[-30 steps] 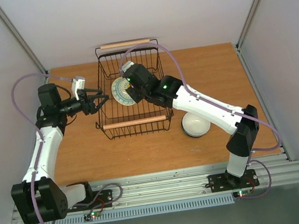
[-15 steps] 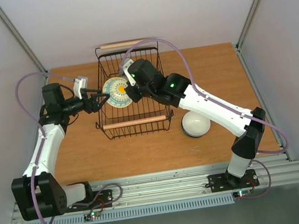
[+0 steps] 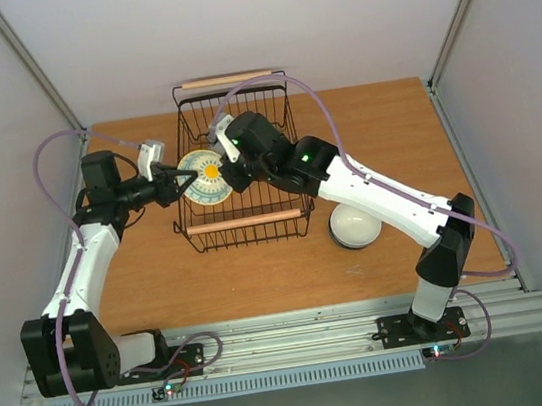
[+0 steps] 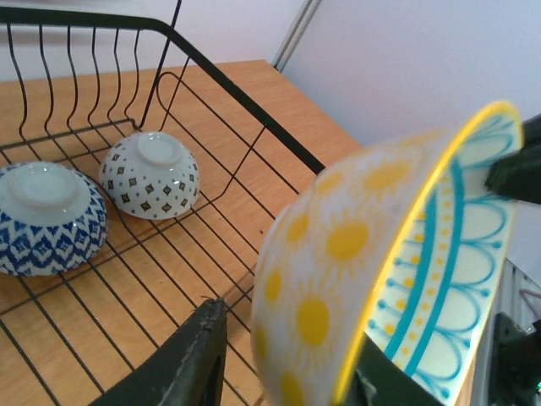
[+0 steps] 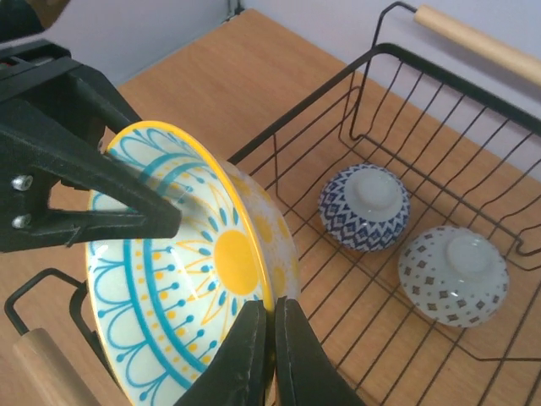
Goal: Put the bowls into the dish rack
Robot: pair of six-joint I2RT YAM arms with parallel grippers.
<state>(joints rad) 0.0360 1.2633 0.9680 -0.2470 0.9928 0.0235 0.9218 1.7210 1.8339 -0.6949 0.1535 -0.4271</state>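
While my right pincer (image 5: 272, 317) pinches the rim of the yellow-and-teal bowl (image 3: 205, 177) tight, that bowl stands on edge above the left side of the dish rack (image 3: 246, 222). My left pincer (image 3: 182, 182) straddles it narrowly: 1 finger rests on the patterned inside, the other sits just beside the outside, and I cannot tell whether it grips. 2 more lie upside down inside the rack, near each other: a blue-patterned bowl (image 5: 363, 205) and a diamond-dotted bowl (image 5: 454, 275). A white bowl (image 3: 353, 224) stands upright on the table (image 3: 139, 272), right of the rack.

Yellow-and-teal bowl (image 5: 186, 288) (sun-dotted outside)
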